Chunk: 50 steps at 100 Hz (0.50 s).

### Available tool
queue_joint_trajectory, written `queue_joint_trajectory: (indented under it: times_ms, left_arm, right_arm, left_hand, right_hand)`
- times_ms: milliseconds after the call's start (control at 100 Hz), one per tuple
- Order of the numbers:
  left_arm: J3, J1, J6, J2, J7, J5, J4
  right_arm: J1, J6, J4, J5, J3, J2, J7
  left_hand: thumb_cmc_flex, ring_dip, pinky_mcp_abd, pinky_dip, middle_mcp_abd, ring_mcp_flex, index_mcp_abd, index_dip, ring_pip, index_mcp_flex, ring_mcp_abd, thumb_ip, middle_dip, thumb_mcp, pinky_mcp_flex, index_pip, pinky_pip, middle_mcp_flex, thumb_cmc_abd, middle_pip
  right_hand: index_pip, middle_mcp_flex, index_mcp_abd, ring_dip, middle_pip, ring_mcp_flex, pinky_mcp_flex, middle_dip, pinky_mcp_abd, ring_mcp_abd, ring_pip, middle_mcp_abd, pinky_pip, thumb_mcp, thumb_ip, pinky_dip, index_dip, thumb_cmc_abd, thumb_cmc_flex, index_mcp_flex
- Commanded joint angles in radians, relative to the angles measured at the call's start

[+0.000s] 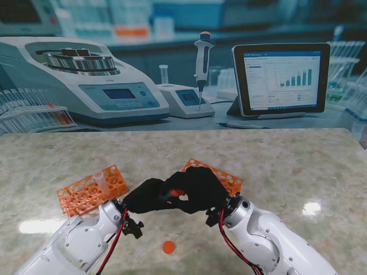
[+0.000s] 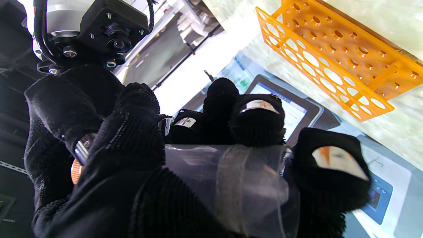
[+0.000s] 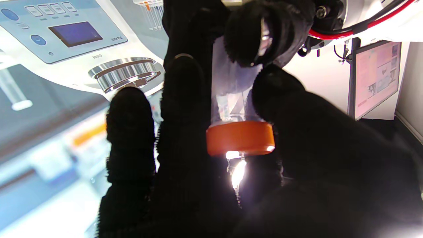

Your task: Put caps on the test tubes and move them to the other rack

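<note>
My two black-gloved hands meet over the middle of the table. The left hand [image 1: 146, 196] is shut on a clear test tube [image 2: 231, 178], held level. The right hand [image 1: 200, 189] pinches an orange cap [image 3: 239, 137] that sits on the mouth of the tube [image 3: 231, 86]; a bit of the cap [image 1: 176, 193] shows between the hands. An orange rack [image 1: 92, 189] to the left holds one uncapped tube [image 1: 100, 179]. A second orange rack [image 1: 223, 177] lies behind the right hand, partly hidden; its holes look bare in the left wrist view of the rack [image 2: 330, 59].
A loose orange cap [image 1: 168, 247] lies on the marble table [image 1: 298, 172] nearer to me, between the arms. Behind the table's far edge is a backdrop with a centrifuge [image 1: 86, 80], a pipette [image 1: 202, 63] and a tablet [image 1: 281, 77].
</note>
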Motion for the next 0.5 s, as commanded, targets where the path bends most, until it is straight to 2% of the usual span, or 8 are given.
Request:
queue_joint_trajectory:
  times_ms: [0,70,210,370,490]
  left_arm:
    - [0.008,0.0,-0.014,-0.007,-0.005,0.0,-0.031]
    - [0.008,0.001,-0.014,-0.008,-0.004,0.0,-0.032]
    - [0.007,0.004,-0.013,-0.009,0.001,0.003,-0.034]
    - [0.005,0.006,-0.014,-0.01,0.008,0.011,-0.036]
    - [0.004,0.009,-0.015,-0.011,0.013,0.01,-0.037]
  right_arm:
    - [-0.008,-0.004,0.018,0.003,-0.009,-0.004,0.023]
    - [-0.009,-0.01,0.016,0.012,-0.007,-0.004,0.036]
    - [-0.009,-0.029,0.016,0.025,0.0,-0.005,0.046]
    - [-0.009,-0.053,0.017,0.018,0.006,-0.008,0.023]
    - [-0.012,-0.068,0.015,0.008,0.009,-0.009,0.001]
  left_hand:
    - [0.043,0.012,-0.008,-0.03,-0.083,-0.01,-0.001,0.019,0.034,0.007,-0.029,-0.005,0.009,0.044,0.017,0.038,0.044,-0.006,0.029,-0.006]
    - [0.04,0.013,-0.008,-0.03,-0.083,-0.011,-0.002,0.018,0.032,0.006,-0.029,-0.008,0.009,0.043,0.013,0.038,0.041,-0.009,0.031,-0.008]
    - [0.03,0.011,-0.005,-0.03,-0.084,-0.018,-0.008,0.015,0.021,0.001,-0.026,-0.02,0.004,0.036,0.003,0.034,0.031,-0.014,0.037,-0.017]
    - [0.028,0.003,0.001,-0.032,-0.084,-0.021,-0.015,0.011,-0.004,0.003,-0.018,-0.029,-0.007,0.035,-0.011,0.032,0.008,-0.016,0.032,-0.031]
    - [0.022,-0.003,0.025,-0.033,-0.082,-0.031,-0.023,0.001,-0.046,0.003,-0.007,-0.034,-0.024,0.039,-0.041,0.022,-0.038,-0.024,0.028,-0.051]
  right_hand:
    - [0.012,0.098,-0.006,0.028,0.046,0.039,0.019,-0.011,-0.041,-0.021,0.057,-0.124,0.014,0.215,0.055,0.001,0.048,0.142,0.175,0.06]
    - [0.005,0.092,-0.002,0.052,0.063,0.043,0.028,0.005,-0.043,-0.024,0.076,-0.116,0.009,0.22,0.052,0.012,0.083,0.16,0.183,0.067]
    - [0.021,0.111,-0.019,0.11,0.095,0.047,0.063,0.035,-0.05,-0.03,0.152,-0.131,0.019,0.25,0.06,0.031,0.129,0.157,0.179,0.092]
    - [0.038,0.169,-0.05,0.136,0.104,0.055,0.103,0.031,-0.055,-0.034,0.236,-0.143,0.046,0.326,0.095,0.048,0.141,0.107,0.131,0.151]
    - [0.048,0.191,-0.065,0.136,0.107,0.055,0.113,0.034,-0.052,-0.029,0.265,-0.15,0.053,0.352,0.108,0.055,0.145,0.095,0.117,0.173]
